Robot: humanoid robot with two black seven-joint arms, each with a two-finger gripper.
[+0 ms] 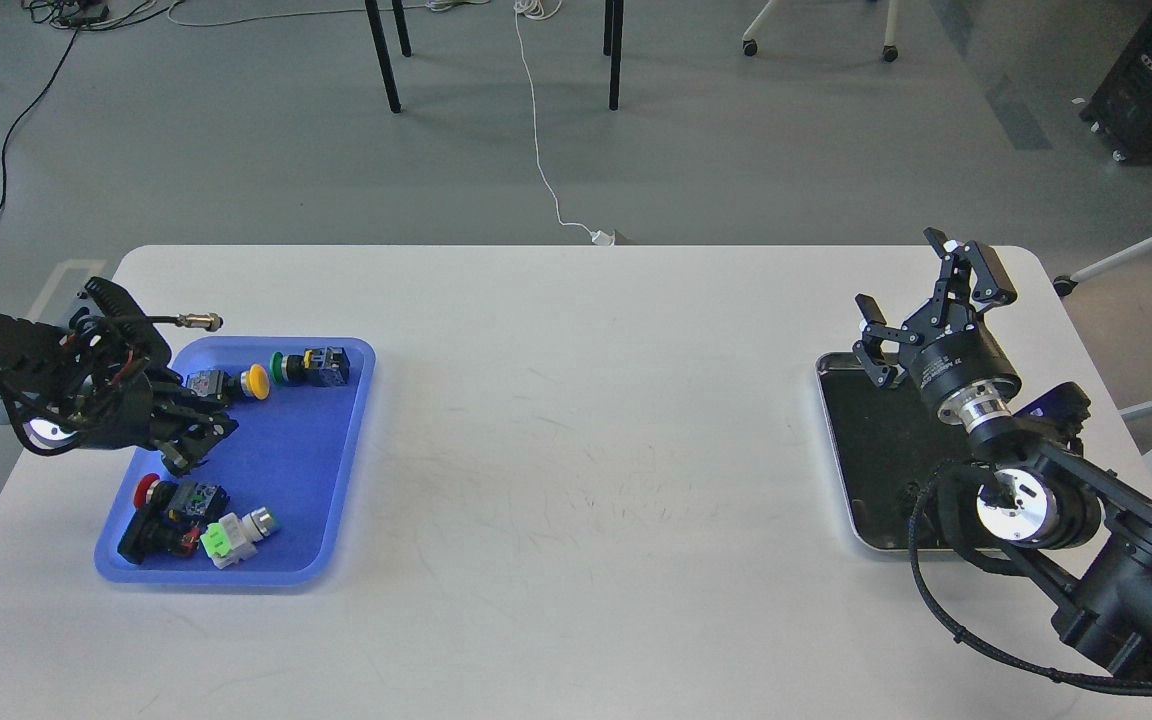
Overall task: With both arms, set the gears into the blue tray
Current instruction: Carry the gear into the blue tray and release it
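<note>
Head view, the only one you've got: blue tray (306, 520) sits on the left of the white table (576, 420), holding switches only: a yellow-capped one (236, 382), a green-capped one (311, 367), a red-capped one (151, 505), a black one beside it and a white-and-green one (234, 535). I can't pick out any gears in it. Left gripper (194, 440) hovers over the tray's left side, between the yellow-capped and red-capped switches; it's dark and seen at an angle, so I can't tell how far its fingers are apart or whether they pinch anything. Right gripper (921, 300) is over the far edge of the silver tray (836, 470) on the right, fingers spread wide, nothing between them. A couple of tiny dark specks (904, 490) lie on that tray's black floor near the arm; they may be gears, too small to confirm. Risks for you: black gears on a black floor are hard to localise, so the right gripper could close on nothing or skid one away. The gears are small and thin, so a pinch slightly off-centre could flick one out over the rim. On the left, the gripper is close to the switches; dropping lower could knock them or nudge the tray. The two trays are well apart, so any carry is long and a weak grip could drop a gear mid-table.
</note>
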